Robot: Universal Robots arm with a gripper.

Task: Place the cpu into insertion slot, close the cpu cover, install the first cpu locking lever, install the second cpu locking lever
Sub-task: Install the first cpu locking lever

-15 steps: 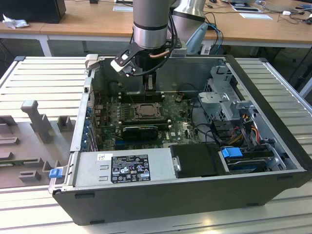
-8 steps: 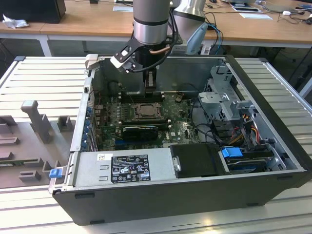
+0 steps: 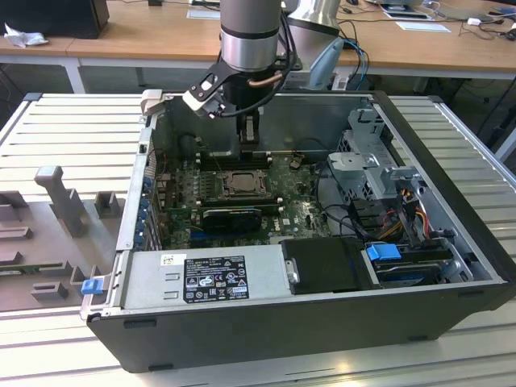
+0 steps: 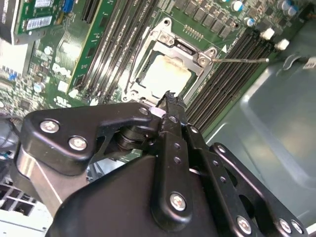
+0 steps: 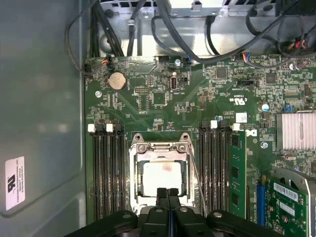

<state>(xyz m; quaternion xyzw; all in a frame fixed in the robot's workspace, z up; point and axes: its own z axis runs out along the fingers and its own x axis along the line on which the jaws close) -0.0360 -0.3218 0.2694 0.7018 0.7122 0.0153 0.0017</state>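
- A lab room, with wooden desks [image 3: 145, 36] along the back at twelve o'clock in the exterior view; in front of them a ribbed metal table [image 3: 72, 121] carries an open computer case [image 3: 322, 330] lying on its side; grey holders [image 3: 60, 197] stand on the table at nine o'clock of the case.
- Inside the case the green motherboard [image 5: 163, 94] lies flat; in the exterior view the power supply [image 3: 205, 278] sits at six o'clock of it, and a drive cage [image 3: 363, 165] with cables at three o'clock.
- The cpu [image 5: 160, 177] sits in the insertion slot [image 5: 183, 139] near the middle of the board, pale top up, between banks of memory slots [image 5: 106, 173]; that step looks done to me.
- The cpu cover [image 5: 135, 173] lies flat around the chip, with the metal top showing through its window; I judge it closed.
- In the second wrist view a thin locking lever [image 4: 242, 60] sticks out free from a corner of the insertion slot, over the memory slots; I take it as not yet latched; I cannot tell whether the other lever is hooked, so the lever steps seem to be what is left.
- My gripper [image 5: 167, 191] hangs just over the edge of the insertion slot, at twelve o'clock of it in the exterior view; its fingers are pressed together with nothing between them; I cannot tell whether the tips touch the cover.
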